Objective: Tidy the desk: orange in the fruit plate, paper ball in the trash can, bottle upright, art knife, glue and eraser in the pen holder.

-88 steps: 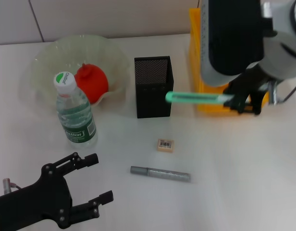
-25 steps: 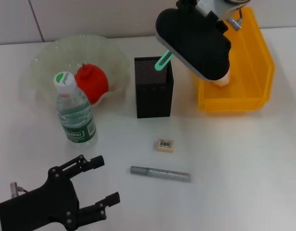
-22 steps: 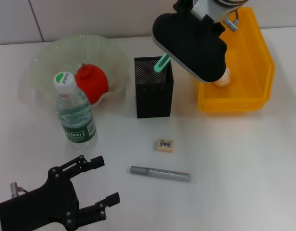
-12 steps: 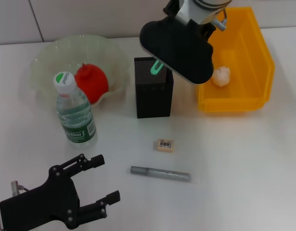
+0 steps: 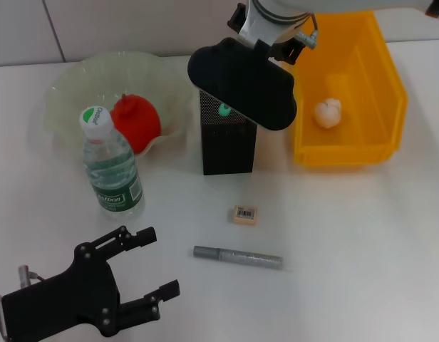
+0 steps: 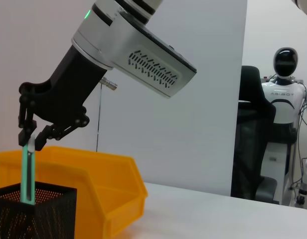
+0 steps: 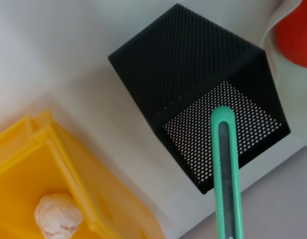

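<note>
Over the pen holder (image 5: 228, 142) your right pincer (image 6: 30, 138) grips the art knife (image 6: 28, 172) upright, tip inside, ready to drop; left pincer (image 5: 145, 274) waits spread wide above the counter (image 5: 348, 242).

black metal mesh pen holder (image 5: 229, 146), yellow plastic trash can (image 5: 362, 146)

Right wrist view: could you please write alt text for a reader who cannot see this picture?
A slim mint-green utility cutter points down into the open top of a black square metal mesh pen holder standing on a plain white desk. Beside the holder, a yellow-orange plastic bin holds a small white crumpled paper ball; part of a red-orange fruit shows at one corner.
</note>
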Available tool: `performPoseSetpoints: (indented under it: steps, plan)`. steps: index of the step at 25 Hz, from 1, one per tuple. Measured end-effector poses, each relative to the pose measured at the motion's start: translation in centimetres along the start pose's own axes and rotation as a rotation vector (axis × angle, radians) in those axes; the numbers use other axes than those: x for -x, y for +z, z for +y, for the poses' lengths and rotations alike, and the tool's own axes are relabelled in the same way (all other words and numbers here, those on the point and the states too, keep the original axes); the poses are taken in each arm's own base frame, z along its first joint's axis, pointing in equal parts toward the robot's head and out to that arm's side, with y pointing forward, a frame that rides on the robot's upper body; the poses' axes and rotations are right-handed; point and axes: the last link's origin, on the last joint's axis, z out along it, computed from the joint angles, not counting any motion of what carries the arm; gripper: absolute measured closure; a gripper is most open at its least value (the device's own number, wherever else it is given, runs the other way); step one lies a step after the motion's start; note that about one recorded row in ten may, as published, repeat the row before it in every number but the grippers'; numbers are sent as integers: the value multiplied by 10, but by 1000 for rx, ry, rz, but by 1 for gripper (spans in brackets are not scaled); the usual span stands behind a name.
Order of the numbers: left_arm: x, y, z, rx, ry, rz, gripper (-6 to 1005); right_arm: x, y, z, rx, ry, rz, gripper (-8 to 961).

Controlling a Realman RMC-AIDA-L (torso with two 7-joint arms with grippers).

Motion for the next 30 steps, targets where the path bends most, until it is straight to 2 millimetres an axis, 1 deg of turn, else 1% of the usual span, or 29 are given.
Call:
performPoseSetpoints:
  steps: [17, 30]
  plan:
    - [-1, 1, -1, 5, 2, 1, 192, 20, -1, -6, 15, -44, -5, 732]
    - [0, 1, 1, 11, 0, -3, 192, 22, -3, -7, 10, -24, -3, 726]
